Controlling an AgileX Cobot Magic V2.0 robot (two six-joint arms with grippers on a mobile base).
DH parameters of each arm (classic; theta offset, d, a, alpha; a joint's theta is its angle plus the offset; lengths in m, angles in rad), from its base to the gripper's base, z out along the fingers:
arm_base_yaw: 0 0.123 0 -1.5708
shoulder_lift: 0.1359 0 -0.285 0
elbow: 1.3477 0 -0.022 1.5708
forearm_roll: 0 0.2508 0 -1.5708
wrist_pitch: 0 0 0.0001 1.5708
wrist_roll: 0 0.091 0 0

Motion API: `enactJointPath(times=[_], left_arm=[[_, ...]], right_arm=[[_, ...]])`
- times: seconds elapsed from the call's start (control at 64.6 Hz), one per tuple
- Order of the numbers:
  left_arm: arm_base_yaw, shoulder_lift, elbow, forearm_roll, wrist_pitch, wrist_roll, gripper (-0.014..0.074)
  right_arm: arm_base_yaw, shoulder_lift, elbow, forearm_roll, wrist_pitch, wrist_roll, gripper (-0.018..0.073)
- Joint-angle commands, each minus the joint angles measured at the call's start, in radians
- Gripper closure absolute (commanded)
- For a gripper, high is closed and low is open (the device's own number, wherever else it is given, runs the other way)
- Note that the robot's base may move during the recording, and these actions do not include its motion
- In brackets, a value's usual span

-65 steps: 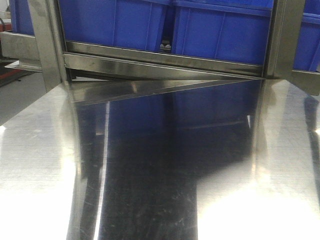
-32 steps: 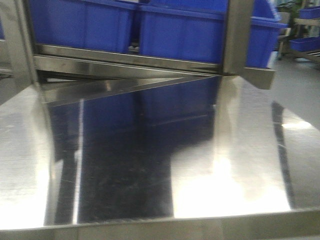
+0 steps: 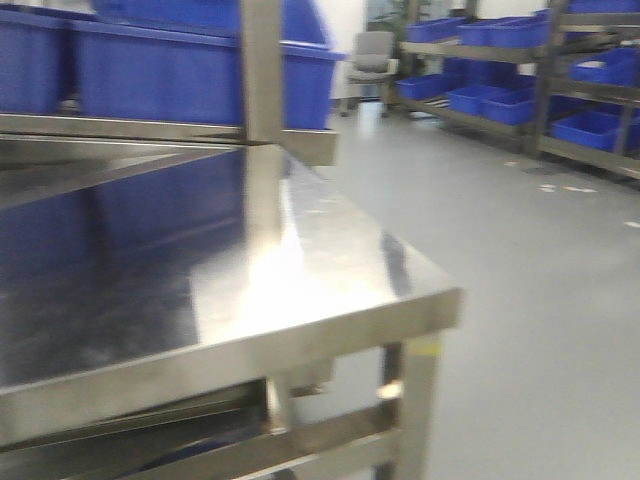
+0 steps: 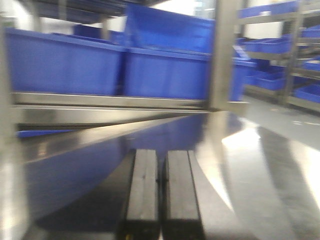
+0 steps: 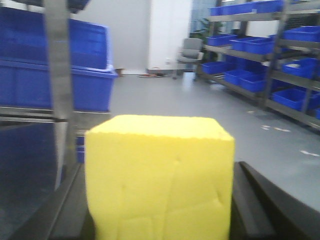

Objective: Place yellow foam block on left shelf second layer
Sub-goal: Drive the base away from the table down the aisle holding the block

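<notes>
pinching the yellow foam block [image 5: 159, 165], right gripper [image 5: 161, 205]; left gripper [image 4: 161, 162] pressed together.

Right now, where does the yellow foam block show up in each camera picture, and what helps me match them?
Exterior front-facing: not in it.
Left wrist-mounted: not in it.
Right wrist-mounted: the yellow foam block fills the lower middle, close to the lens.
Shared landmark: the steel upright post with blue bins behind it, seen in all three views.
</notes>
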Motion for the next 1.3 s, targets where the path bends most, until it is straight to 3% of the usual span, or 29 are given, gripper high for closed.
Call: enactJointPath(times=[0.0,1.286], left_arm=[[0.000,-0.021,0.027,-0.006,-0.081,-0.003,0.0472],[0.000,-0.021,0.027,-0.006,-0.081,-0.003,0.0472]], right_arm=[[-0.006,0.007,-0.026,0.000,-0.097,-0.008,0.0121],[-0.006,0.007,-0.026,0.000,-0.097,-0.008,0.0121]])
